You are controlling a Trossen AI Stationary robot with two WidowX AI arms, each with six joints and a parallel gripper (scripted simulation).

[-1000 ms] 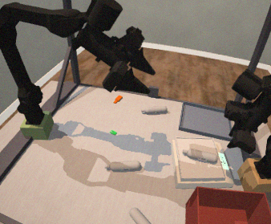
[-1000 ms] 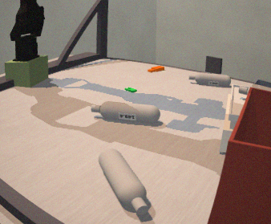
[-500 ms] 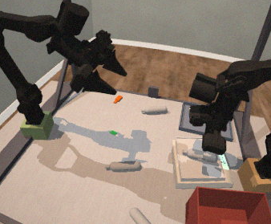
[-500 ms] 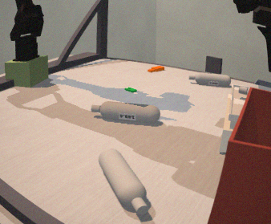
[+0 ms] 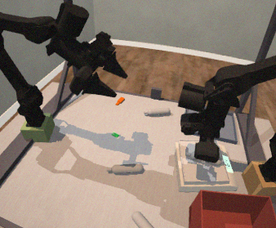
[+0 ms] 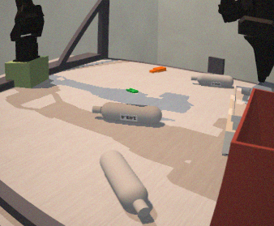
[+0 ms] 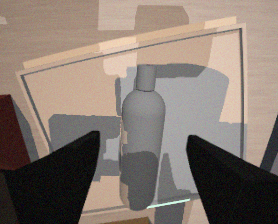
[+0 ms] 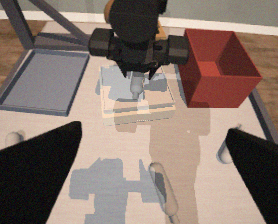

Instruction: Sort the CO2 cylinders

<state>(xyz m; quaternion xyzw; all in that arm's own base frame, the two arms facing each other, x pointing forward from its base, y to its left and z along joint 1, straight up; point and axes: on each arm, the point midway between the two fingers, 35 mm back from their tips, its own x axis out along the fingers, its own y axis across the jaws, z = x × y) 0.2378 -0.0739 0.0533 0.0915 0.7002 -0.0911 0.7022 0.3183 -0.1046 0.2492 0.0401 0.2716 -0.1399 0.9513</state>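
Note:
A grey cylinder lies on the scale. My left gripper is partly open above it, one finger on each side, not touching it. The scale's display is too blurred to read. My right gripper is wide open and empty, high above the table. Other cylinders lie on the table: one at the back, one in the middle with an upside-down label, one at the front.
The red bin stands beside the scale. The blue-grey tray lies on the scale's other side, with no cylinder in it. A small orange piece and a green piece lie on the table.

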